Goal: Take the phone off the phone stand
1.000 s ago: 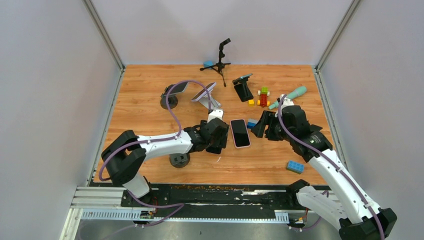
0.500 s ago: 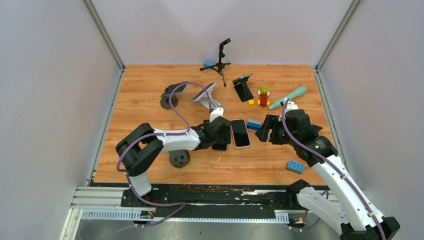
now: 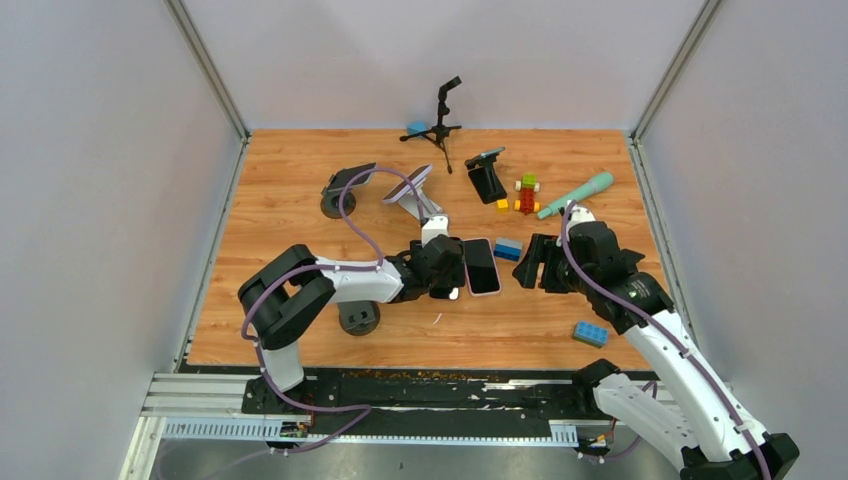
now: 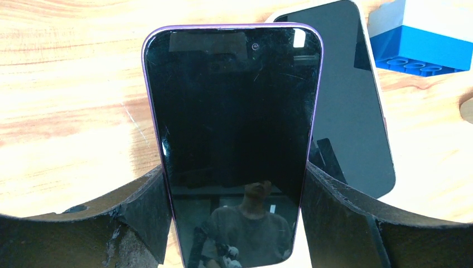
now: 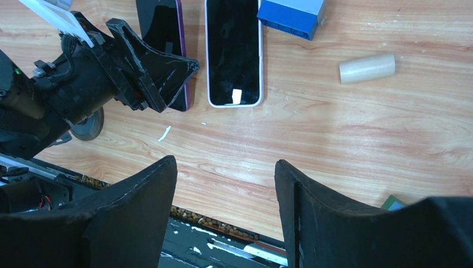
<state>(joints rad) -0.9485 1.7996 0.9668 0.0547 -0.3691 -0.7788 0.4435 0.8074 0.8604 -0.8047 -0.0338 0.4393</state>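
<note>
Left gripper (image 4: 234, 215) has slid right in the last second, clamped on the purple phone (image 4: 234, 139) by its side edges; phone now low over the table (image 3: 300, 240), just beside the white phone (image 3: 481, 266); contact unclear; right gripper (image 5: 226, 167) has backed off, part open, empty; removal looks done, set-down pending.

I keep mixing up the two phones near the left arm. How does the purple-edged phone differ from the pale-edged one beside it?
The purple-edged phone has a purple rim; the pale-edged phone has a whitish one. The purple-edged phone sits between the jaws of the left gripper; the pale-edged phone lies free on the table, untouched. Both face up with dark screens, side by side.
</note>
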